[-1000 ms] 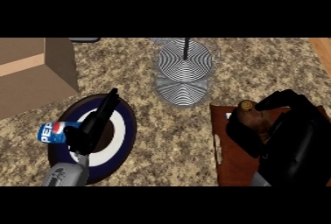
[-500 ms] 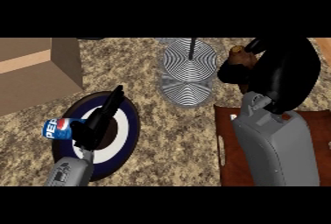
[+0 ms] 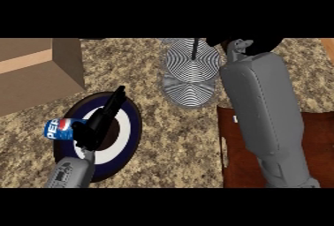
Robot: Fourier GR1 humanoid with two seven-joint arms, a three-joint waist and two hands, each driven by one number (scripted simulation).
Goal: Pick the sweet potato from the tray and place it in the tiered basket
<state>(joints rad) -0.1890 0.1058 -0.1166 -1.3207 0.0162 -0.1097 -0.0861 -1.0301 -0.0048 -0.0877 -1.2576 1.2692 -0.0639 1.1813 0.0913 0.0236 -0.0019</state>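
Note:
The tiered basket, a wire stand with striped round tiers and a dark centre pole, stands at the back middle of the counter. My right forearm stretches from the lower right up past the basket's right side. Only the base of my right hand shows, at the view's top edge just right of the upper tier. The sweet potato is not visible. The brown tray lies at the right, partly under that forearm. My left hand rests open, fingers straight, over a plate at the left.
A dark blue and white plate lies under the left hand. A Pepsi can lies on its side at the plate's left rim. A cardboard box fills the back left corner.
My right arm has swung from the tray up and back, carrying the sweet potato towards the basket's top; the hand is now mostly past the top edge. The left hand has barely moved.

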